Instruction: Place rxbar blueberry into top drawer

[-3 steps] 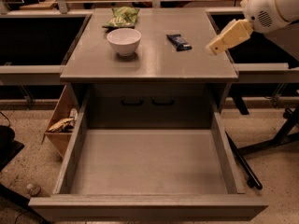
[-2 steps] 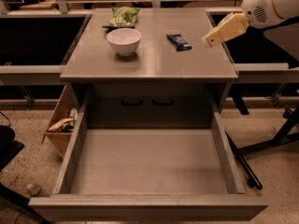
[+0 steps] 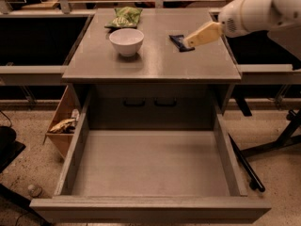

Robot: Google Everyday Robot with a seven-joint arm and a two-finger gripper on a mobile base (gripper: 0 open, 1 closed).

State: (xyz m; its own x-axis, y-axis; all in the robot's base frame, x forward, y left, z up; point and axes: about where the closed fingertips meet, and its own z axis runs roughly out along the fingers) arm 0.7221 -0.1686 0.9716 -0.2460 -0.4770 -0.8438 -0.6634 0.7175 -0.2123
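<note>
The rxbar blueberry (image 3: 178, 41) is a small flat dark blue wrapper lying on the grey counter top (image 3: 155, 62), right of the middle. My gripper (image 3: 188, 43) comes in from the right on a white arm, with its tan finger tip over the bar's right end. The top drawer (image 3: 150, 171) is pulled wide out below the counter; its flat bottom holds nothing.
A white bowl (image 3: 126, 41) stands left of the bar, with a green crinkly snack bag (image 3: 123, 17) behind it. A recessed panel with two dark handles (image 3: 150, 102) sits behind the drawer. A wooden box of scraps (image 3: 61, 125) stands on the floor at left.
My gripper has moved left and down from the counter's right edge to the blue bar.
</note>
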